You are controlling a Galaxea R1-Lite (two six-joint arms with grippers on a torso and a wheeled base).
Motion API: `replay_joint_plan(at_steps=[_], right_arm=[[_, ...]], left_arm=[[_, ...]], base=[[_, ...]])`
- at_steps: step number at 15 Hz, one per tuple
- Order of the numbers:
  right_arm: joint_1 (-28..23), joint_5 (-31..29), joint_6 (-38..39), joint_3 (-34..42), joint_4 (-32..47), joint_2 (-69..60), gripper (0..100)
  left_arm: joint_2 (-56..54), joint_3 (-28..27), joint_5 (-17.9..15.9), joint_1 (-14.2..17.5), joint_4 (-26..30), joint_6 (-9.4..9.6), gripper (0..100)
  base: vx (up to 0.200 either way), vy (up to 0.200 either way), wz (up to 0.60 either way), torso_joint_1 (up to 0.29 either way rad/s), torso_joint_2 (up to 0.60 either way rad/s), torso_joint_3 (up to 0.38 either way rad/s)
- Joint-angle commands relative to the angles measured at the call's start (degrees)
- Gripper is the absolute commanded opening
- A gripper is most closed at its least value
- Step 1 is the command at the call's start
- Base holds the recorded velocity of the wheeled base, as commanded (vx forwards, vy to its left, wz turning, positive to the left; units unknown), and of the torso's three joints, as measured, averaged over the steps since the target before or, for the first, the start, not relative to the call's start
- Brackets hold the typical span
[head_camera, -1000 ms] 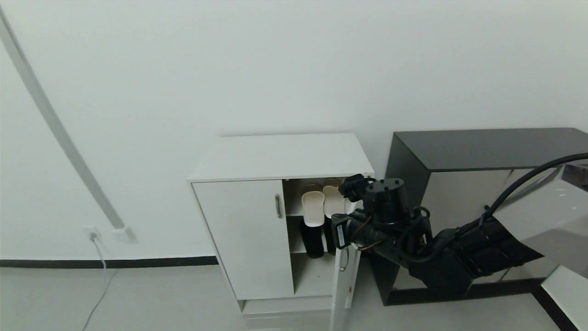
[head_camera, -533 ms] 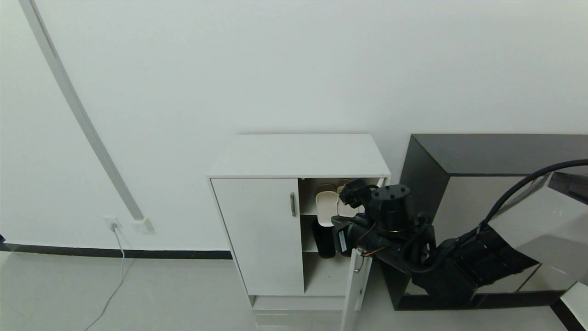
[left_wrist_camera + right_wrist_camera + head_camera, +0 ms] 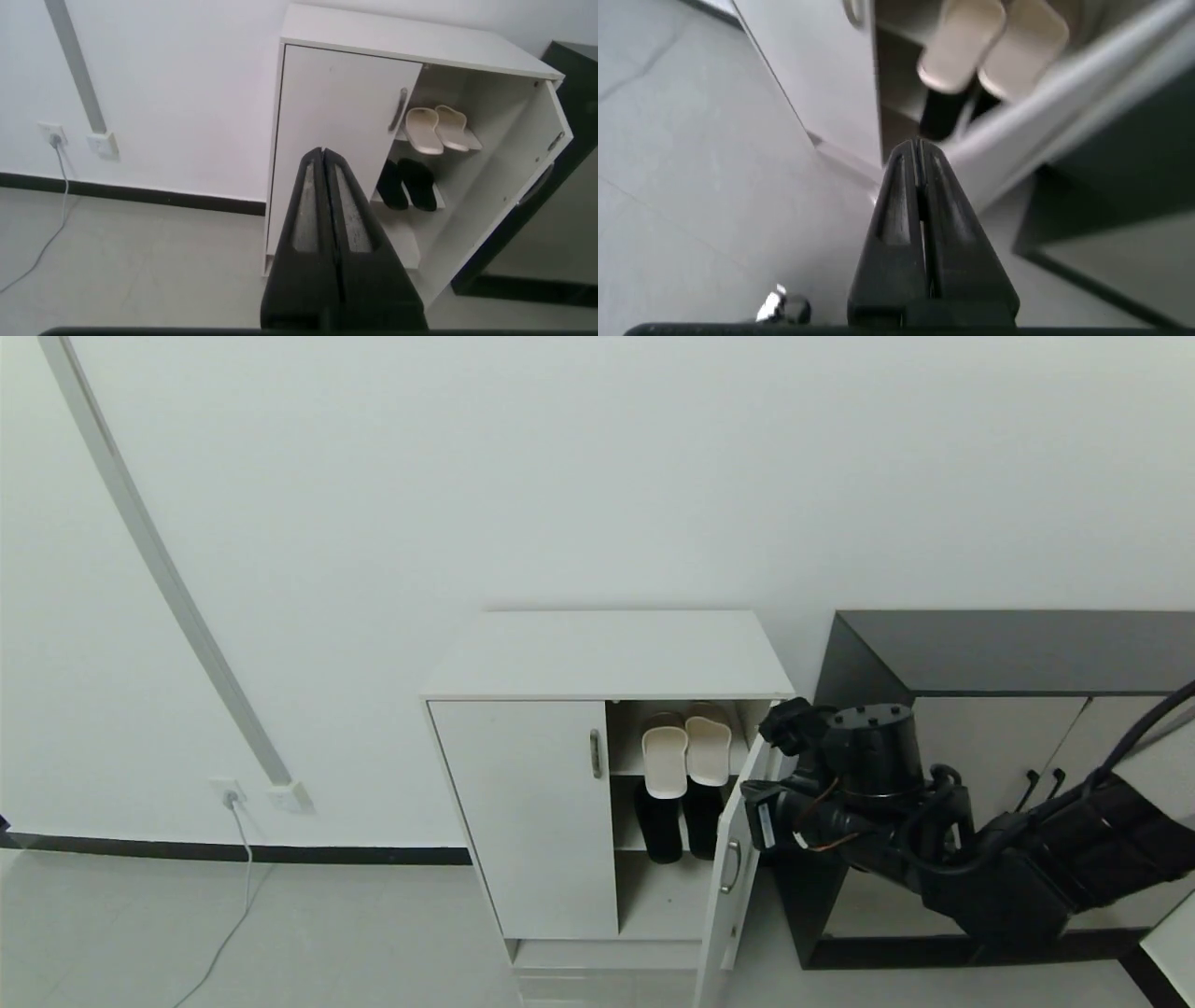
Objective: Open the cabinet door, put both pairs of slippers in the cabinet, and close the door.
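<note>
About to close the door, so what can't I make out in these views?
Open door: head view, foot cut off by the bottom edge.
Right gripper touching the door or not: right wrist view, door blurred.
Bottom shelf: partly behind the door in head view, behind the left gripper in left wrist view.

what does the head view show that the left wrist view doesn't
Head view: the right arm close beside the open door, and the long top of the dark cabinet to the right.
Left wrist view: the left gripper, fingers shut, pointing toward the white cabinet.
Both: the white cabinet with its right door swung open, the cream slippers on the upper shelf, the black slippers on the shelf below, and the wall socket with its cable.
</note>
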Motion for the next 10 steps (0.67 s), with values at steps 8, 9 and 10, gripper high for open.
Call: replay_joint_plan(at_steps=[8,9,10], right_arm=[[-2.4,0.9,-1.78,13.11,-0.45,-0.55,0],[-2.4,0.9,-1.78,12.67,-0.97,0.77,0],[-2.4,0.9,-1.78,12.23,-1.41,2.26,0]], left_arm=[[0.08,0.01,-0.02,0.01,-0.06,-0.19,0],[0.08,0.01,-0.02,0.01,-0.06,-0.19,0],[0.08,0.01,-0.02,0.01,-0.06,-0.1,0]], base=[[0.025,0.0,0.0,-0.003,0.0,0.0],[0.0,0.0,0.0,0.0,0.0,0.0],[0.0,0.0,0.0,0.0,0.0,0.0]])
